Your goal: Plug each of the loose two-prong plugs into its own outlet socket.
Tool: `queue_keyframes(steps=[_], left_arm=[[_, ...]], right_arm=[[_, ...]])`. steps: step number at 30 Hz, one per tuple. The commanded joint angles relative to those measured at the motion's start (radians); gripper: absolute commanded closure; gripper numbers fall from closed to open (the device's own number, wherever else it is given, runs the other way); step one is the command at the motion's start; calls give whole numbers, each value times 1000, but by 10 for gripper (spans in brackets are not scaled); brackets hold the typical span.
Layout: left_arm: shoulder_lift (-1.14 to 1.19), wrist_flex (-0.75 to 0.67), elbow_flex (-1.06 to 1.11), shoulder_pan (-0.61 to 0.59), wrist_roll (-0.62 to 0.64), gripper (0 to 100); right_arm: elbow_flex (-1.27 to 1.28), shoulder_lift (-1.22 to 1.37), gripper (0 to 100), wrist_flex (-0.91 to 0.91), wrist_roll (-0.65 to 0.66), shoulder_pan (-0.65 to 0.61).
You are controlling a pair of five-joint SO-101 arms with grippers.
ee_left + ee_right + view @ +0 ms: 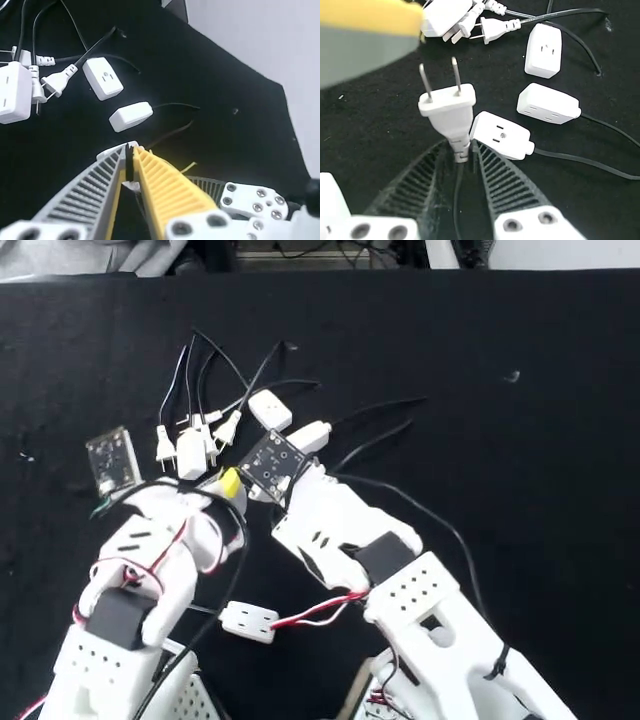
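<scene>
The right pincer [461,148] is narrowed onto the neck of a white moulded-plastic two-prong plug [446,106], gripping it where the black cord leaves. The plug's long axis runs straight on from the fingers, and its two metal prongs point away from the wrist. In the high view this arm aims toward about 11 o'clock over the black cloth-covered table [520,490], so the prongs lead that way. The nearest socket [501,134], a flat white rectangular plastic block on a black cord, lies just beside the plug's body. It sits off the prong line, with its slotted face turned up rather than toward the prongs. I judge the coming move turns on tipping the prongs down and swinging them across onto that face. A second oblong white socket [548,103] lies just past it, and a squarer third socket [543,50] lies farther out, at roughly 12 o'clock from the right wrist in the high view. That makes three socket blocks in this group. Of plugs I count the held one, a loose white plug [492,27], and at least one more beside a larger white adapter block [442,15] at about 10 o'clock; the tangle hides any others. The left pincer [131,148], ribbed in yellow and grey, has its fingers pressed together with nothing clearly between them and hovers near that cluster. The right arm is the nearer to the sockets.
</scene>
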Motion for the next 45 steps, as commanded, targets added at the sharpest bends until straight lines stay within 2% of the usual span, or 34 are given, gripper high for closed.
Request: queue_keyframes(steps=[1,14,18,25,32,37,41,45], left_arm=[[81,-2,-93,8,-14,971],[321,-48,-120,-36,-17,970],[330,-41,-142,-41,-17,970],[341,-46,-140,-116,-18,970],[341,-54,-124,-113,-18,968],[342,-121,-82,-111,-20,967],[402,-180,-47,-110,-117,967],[585,-181,-120,-114,-140,970]], right_arm=[[-8,-28,988,-14,-2,21],[-19,-35,988,15,-2,18],[-19,-35,988,15,-2,18],[-22,-33,988,15,-2,23],[-24,-33,988,15,-2,18],[-24,-33,988,15,-2,18],[-38,-33,988,31,-2,18],[-70,-33,988,77,21,18]])
